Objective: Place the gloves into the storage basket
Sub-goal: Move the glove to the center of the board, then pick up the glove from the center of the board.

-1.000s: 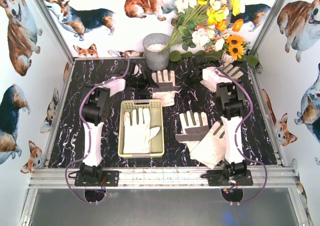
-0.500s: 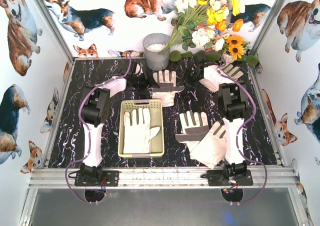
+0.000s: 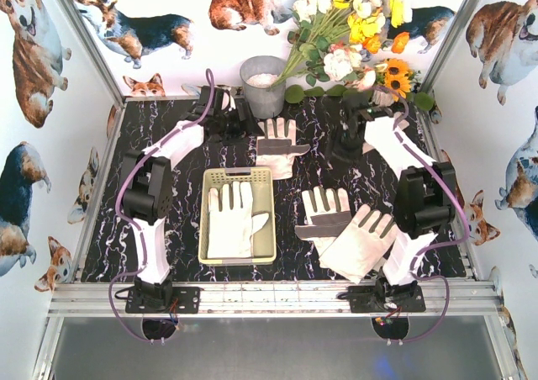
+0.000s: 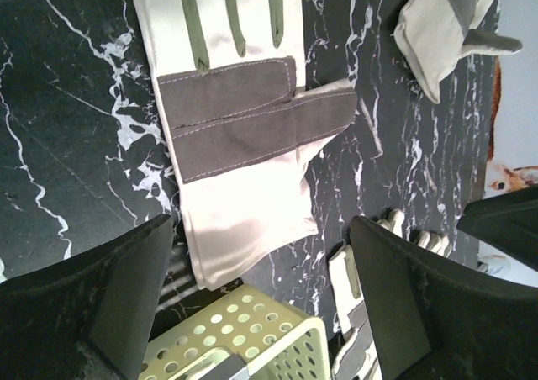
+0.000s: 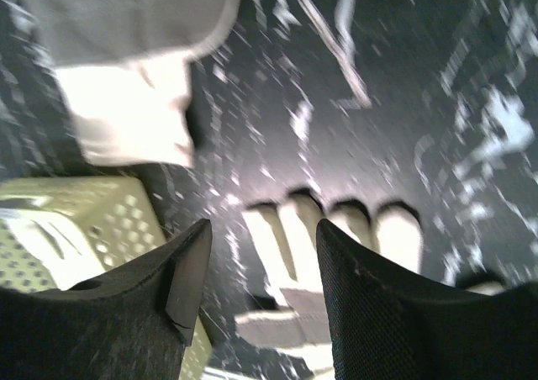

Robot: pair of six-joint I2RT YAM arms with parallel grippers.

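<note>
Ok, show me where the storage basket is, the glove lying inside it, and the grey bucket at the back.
Storage basket (image 3: pixel 239 176): top external view, on its far perforated wall.
Glove in the basket (image 3: pixel 229 229): top external view, middle of its cream-white body.
Grey bucket (image 3: pixel 263 101): top external view, on its outer side wall.

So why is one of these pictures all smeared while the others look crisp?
Right wrist view: streaky blur throughout, likely from camera motion; the white veins on the table smear and the holes in the basket go soft. Left wrist view: sharp, the stitching on the glove reads clearly. Top view: crisp and evenly lit, with only soft shadows.
</note>
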